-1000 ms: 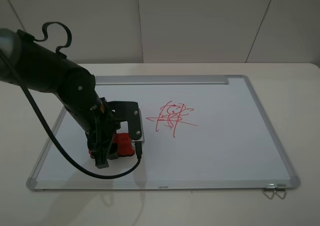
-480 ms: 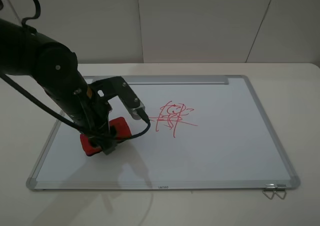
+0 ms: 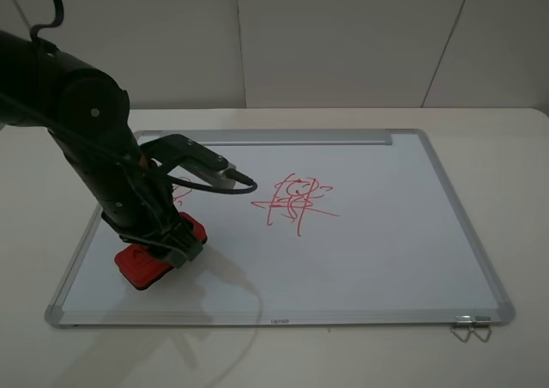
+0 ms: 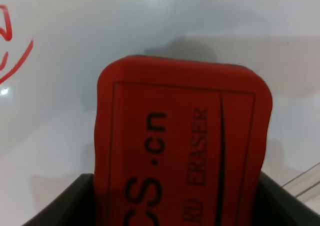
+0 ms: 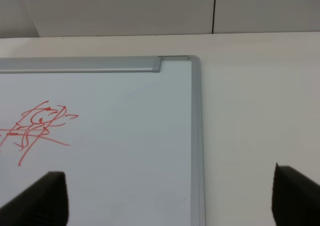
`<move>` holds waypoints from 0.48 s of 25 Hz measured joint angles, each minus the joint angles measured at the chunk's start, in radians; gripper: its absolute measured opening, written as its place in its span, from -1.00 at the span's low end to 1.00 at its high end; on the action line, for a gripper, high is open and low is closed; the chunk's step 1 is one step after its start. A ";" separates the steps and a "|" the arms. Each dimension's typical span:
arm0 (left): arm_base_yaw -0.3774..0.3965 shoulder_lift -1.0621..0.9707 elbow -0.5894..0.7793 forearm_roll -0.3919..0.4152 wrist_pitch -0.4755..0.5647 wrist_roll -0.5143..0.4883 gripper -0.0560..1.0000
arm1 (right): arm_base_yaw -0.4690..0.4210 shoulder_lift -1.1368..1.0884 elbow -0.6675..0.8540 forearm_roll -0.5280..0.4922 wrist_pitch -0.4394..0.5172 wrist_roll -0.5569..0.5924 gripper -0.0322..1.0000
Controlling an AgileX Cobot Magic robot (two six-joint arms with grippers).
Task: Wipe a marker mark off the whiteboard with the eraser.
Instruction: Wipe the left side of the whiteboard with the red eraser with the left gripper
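Your left gripper has lifted the eraser above the left part of the whiteboard, fingers clamped on it; the right gripper has its fingers apart.

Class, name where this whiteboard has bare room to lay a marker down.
Free on the whiteboard: the right half, from the large scribble to the frame, and the strip under it. Crowded: the left end, where the left gripper holds the eraser.

Looks like a robot lab: cream table, white panelled wall.
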 joint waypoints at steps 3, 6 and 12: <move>0.000 0.000 0.000 0.002 0.002 -0.079 0.20 | 0.000 0.000 0.000 0.000 0.000 0.000 0.47; 0.000 0.000 0.000 0.023 0.016 -0.154 0.20 | 0.000 0.000 0.000 0.000 0.000 0.000 0.47; 0.020 -0.001 0.000 0.085 0.059 -0.268 0.20 | 0.000 0.000 0.000 0.000 0.000 0.000 0.47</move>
